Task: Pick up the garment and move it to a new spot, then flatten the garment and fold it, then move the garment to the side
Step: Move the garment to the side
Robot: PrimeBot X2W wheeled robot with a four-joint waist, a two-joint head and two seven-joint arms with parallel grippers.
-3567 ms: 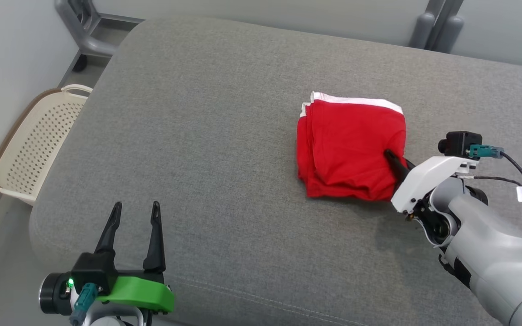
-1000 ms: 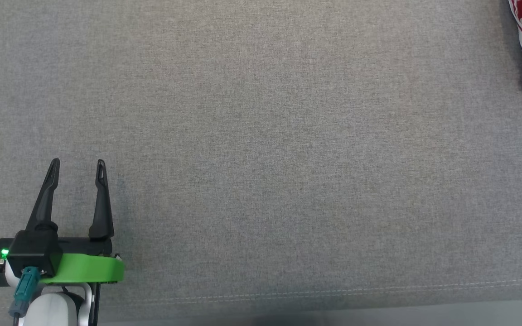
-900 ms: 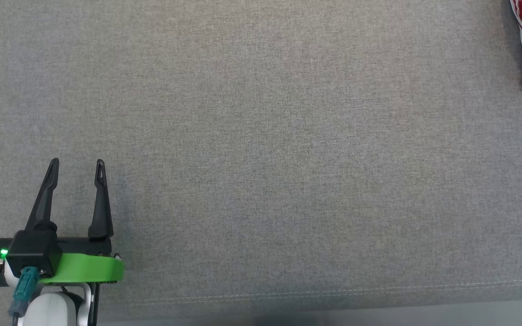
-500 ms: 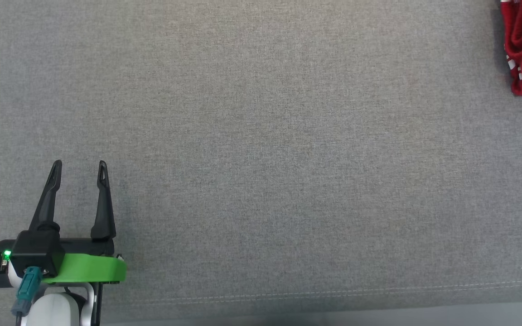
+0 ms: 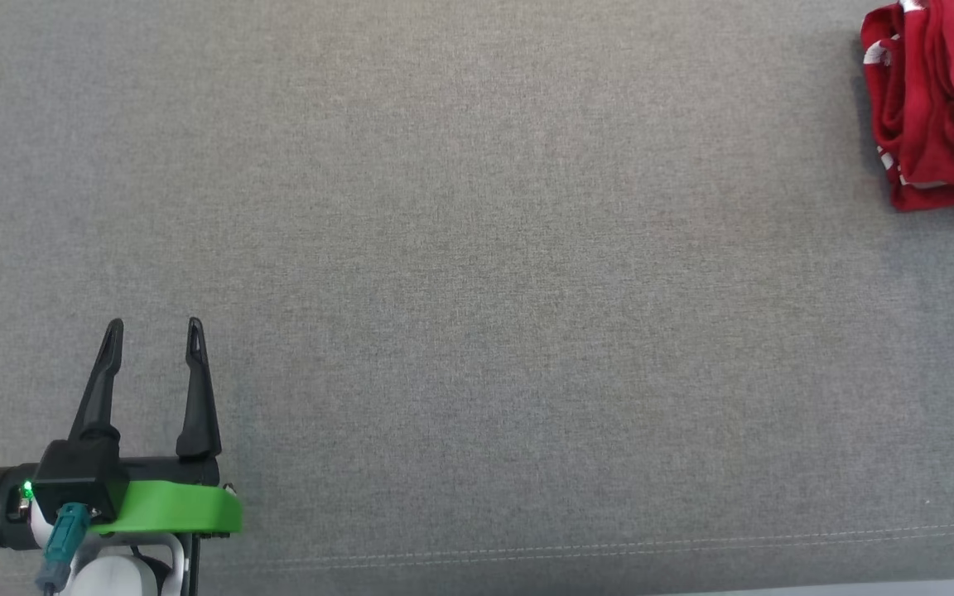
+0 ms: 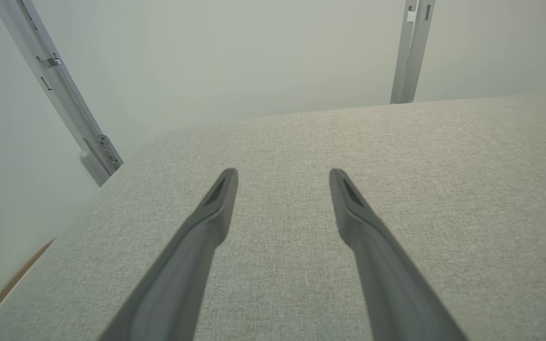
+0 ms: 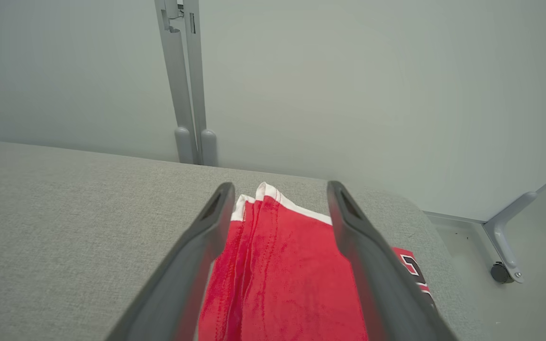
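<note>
Just under right pincer (image 7: 280,186): garment (image 7: 277,265).

Red garment (image 5: 937,108) with white trim on grey cushion (image 5: 477,290).

Garment (image 5: 937,108) moved from middle of cushion (image 5: 477,290) to its right end, folds looser. Your right gripper (image 7: 280,185) let go: fingers (image 7: 197,246) now apart, cloth under them. Head cam panned too.
</note>
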